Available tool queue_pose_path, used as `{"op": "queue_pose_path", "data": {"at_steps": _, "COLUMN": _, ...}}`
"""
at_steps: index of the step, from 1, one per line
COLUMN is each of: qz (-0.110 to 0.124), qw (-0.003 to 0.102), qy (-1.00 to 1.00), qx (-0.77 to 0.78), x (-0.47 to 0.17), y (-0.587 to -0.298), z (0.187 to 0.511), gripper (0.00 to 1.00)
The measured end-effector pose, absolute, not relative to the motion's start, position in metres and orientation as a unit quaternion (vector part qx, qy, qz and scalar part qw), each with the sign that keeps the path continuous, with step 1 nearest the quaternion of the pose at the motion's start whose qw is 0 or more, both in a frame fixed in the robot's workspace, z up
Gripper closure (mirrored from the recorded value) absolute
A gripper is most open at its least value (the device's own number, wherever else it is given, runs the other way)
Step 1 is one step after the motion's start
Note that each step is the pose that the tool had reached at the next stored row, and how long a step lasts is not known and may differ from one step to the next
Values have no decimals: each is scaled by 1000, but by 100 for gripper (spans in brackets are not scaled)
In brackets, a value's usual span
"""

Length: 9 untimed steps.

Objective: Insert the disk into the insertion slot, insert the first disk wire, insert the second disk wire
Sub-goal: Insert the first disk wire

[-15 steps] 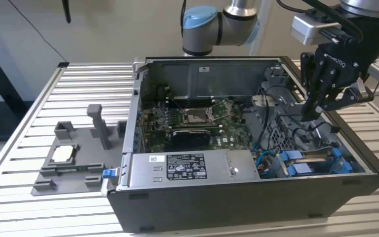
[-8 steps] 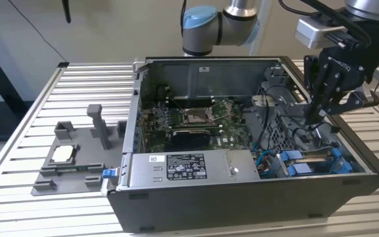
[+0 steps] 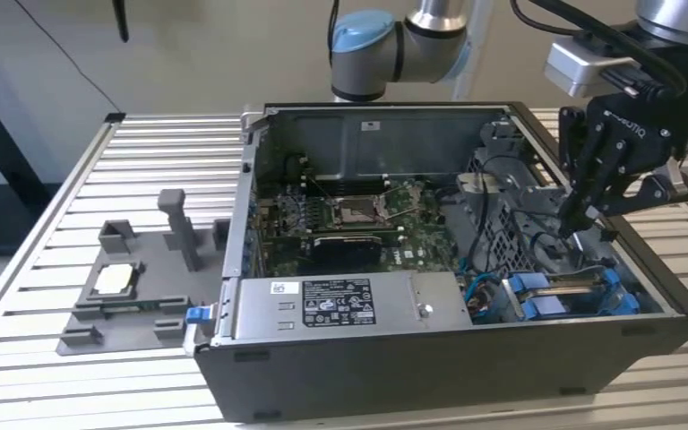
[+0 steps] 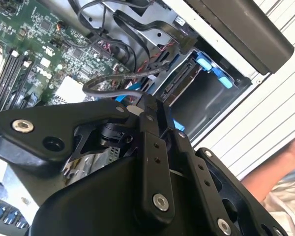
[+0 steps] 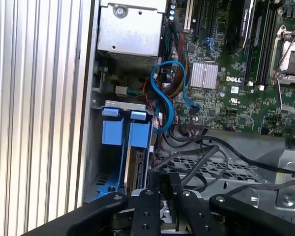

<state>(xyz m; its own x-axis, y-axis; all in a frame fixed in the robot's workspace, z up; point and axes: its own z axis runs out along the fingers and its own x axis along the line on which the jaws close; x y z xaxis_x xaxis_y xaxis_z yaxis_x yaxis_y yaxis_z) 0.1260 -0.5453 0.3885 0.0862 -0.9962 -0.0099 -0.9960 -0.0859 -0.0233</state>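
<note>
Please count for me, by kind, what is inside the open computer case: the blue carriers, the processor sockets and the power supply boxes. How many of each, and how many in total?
Blue carriers: 2
Processor socket: 1
Power supply box: 1
Total: 4

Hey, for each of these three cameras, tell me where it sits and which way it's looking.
Exterior view: off the arm, looking down into the open computer case; arm and end effector at the exterior view's right.
First wrist view: on the wrist, looking past the end effector at the blue drive trays and motherboard.
Second wrist view: on the wrist, looking along the end effector from another side.
Shared: both wrist views show the blue drive trays and motherboard.
</note>
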Motion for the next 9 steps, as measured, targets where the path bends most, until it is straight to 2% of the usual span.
{"op": "queue_pose_path", "data": {"at_steps": 9, "qz": -4, "qw": 11, "qy": 683, "qx": -731, "x": 133, "y": -551, "z": 382, "gripper": 81}}
